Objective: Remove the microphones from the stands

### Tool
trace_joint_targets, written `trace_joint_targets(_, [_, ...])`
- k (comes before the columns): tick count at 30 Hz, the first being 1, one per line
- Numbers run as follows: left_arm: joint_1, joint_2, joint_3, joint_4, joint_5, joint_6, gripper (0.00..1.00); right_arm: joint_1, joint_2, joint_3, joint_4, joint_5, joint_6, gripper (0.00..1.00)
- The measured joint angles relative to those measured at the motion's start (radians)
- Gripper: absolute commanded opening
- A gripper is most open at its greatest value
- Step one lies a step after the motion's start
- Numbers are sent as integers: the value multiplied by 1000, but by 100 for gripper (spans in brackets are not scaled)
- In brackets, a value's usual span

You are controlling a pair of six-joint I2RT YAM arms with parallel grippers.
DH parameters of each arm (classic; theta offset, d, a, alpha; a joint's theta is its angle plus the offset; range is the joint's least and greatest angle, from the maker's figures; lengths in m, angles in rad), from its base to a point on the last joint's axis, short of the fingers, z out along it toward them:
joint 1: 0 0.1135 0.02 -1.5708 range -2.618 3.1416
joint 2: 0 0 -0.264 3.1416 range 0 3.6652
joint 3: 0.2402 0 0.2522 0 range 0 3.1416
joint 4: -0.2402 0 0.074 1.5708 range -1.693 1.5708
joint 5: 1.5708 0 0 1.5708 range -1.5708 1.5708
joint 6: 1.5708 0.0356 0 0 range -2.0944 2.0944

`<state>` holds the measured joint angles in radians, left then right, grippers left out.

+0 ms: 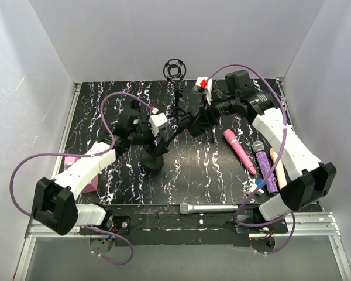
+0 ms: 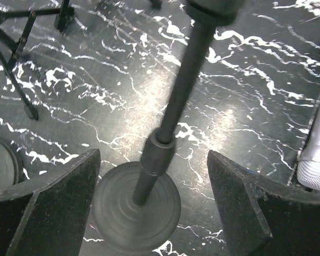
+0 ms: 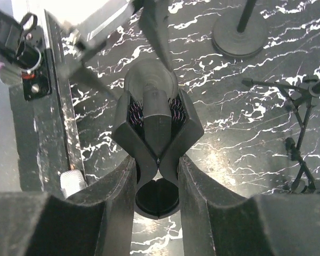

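— Black clip (image 3: 157, 128) between the right gripper's (image 3: 157, 162) jaws?
— Yes. Both fingers (image 3: 114, 197) press its sides, clamped on it from below in the wrist view. Whether a microphone sits inside it, I cannot tell.
— And what carries the clip?
— The stand (image 1: 172, 136). Its pole (image 2: 184, 85) leans from the round base (image 2: 117, 213), left of the counter's (image 1: 210, 175) middle, up toward the far right, where the clip is gripped.
— The left gripper (image 2: 153, 160)?
— Spread wide. Its fingers (image 2: 64, 192) sit either side of the lower pole, just above the base, and neither touches it.
— Where are the microphones?
— A silver microphone (image 1: 207, 208) lies flat along the near edge, well apart from the clip. A pink microphone (image 1: 240, 151) and a purple microphone (image 1: 267, 171) lie side by side near the right edge, under the right arm.
— Anything farther out?
— A tripod stand (image 1: 176, 102) with a round cage on top, upright at the middle of the far edge.
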<state>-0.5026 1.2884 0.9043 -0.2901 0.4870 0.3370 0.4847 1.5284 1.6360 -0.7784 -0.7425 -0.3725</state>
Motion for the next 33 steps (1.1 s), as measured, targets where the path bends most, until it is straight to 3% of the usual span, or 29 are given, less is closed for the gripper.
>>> trace_joint_targets(6, [128, 106, 118, -108, 297, 95, 58, 27, -120, -134, 35, -28, -229, 1])
trace_joint_targets(10, [148, 190, 166, -207, 450, 196, 57, 65, -169, -174, 47, -10, -331, 1])
trace_joint_targets(14, [144, 264, 196, -282, 513, 286, 54, 84, -166, -175, 60, -13, -374, 1])
trace_joint_targets(15, [142, 277, 196, -296, 522, 300, 47, 87, -166, -175, 63, -13, -377, 1])
trace_joint_targets(17, [138, 295, 196, -317, 531, 318, 23, 90, -166, -175, 69, -13, -381, 1])
trace_joint_targets(19, [133, 299, 196, -330, 547, 344, 9, 90, -165, -175, 74, -8, -384, 1])
trace_joint_targets(22, [127, 294, 200, -309, 536, 412, 0, 80, -158, -174, 103, 31, -361, 1])
trace_joint_targets(24, [124, 280, 191, -296, 509, 384, 0, 72, -143, -161, 105, 34, -301, 1])
trace_joint_targets(27, [99, 189, 93, -151, 407, 250, 0, 69, -93, -99, 80, 47, -169, 1])
trace_joint_targets(30, [-33, -14, -86, 63, 32, 98, 0, 65, -34, -30, 43, 59, -9, 1])
trace_joint_targets(32, [-130, -78, -135, 107, -180, 47, 1, 60, -17, -6, 9, 58, 90, 1])
trace_joint_targets(33, [-156, -80, -137, 111, -243, 26, 22, 56, -14, 0, -3, 60, 125, 1])
